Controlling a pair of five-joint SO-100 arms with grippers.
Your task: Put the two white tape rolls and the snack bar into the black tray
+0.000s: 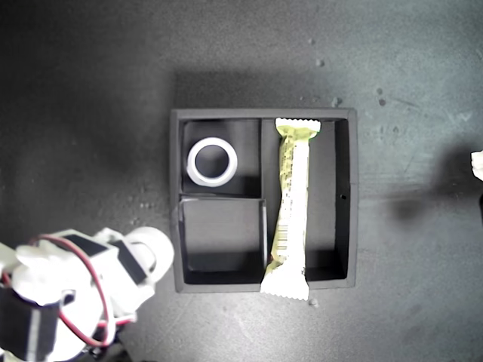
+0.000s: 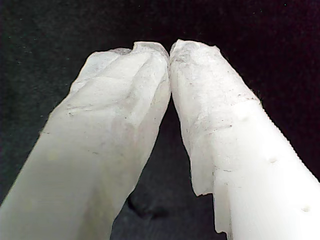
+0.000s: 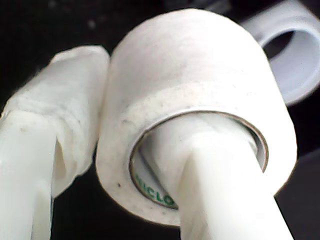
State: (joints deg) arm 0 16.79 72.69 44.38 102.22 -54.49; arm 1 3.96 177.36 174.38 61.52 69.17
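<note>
Arm of my second pincer (image 1: 151,253): cut off by the exterior view's bottom-left corner; the held tape roll (image 3: 195,115) barely separable from the white arm there. Green lettering inside its core, cut short by the finger (image 3: 220,195): unreadable. Ring (image 3: 292,55) beyond the pincer blurred, clipped at the frame edge. White scrap (image 1: 477,164), far off at the exterior view's right edge: unidentifiable.

Exterior view looks straight down; wrist views sit close behind pincers.
</note>
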